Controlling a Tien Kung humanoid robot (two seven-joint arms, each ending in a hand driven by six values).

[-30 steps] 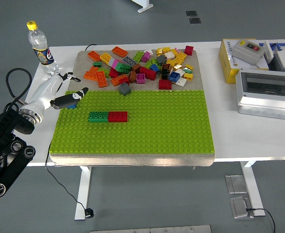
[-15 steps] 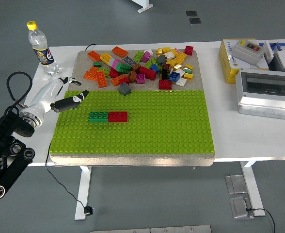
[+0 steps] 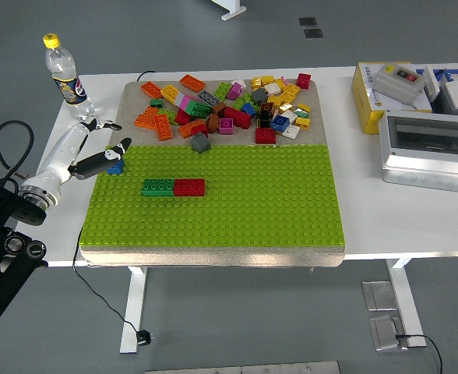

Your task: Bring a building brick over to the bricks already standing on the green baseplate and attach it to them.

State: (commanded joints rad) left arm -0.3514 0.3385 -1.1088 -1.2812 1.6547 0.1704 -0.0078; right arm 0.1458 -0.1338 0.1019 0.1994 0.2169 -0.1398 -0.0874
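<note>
A green brick (image 3: 158, 187) and a red brick (image 3: 189, 187) stand joined in a row on the green baseplate (image 3: 237, 202), left of its middle. A small blue brick (image 3: 117, 165) rests on the baseplate's far left edge. My left hand (image 3: 100, 144) hovers just over and left of it, fingers spread, the dark-tipped thumb lying right above the brick with no grasp showing. The loose brick pile (image 3: 229, 105) lies on the board behind the baseplate, with a grey brick (image 3: 200, 143) at its front. My right arm is out of view.
A plastic bottle (image 3: 64, 74) stands at the table's far left, just behind my left hand. A yellow box (image 3: 369, 97) and a grey enclosure (image 3: 428, 148) sit on the right. A black cable (image 3: 7, 148) loops beside my left arm.
My left hand and arm have drawn back to the left. The blue brick, half hidden under the thumb before, now shows on the baseplate's edge.
</note>
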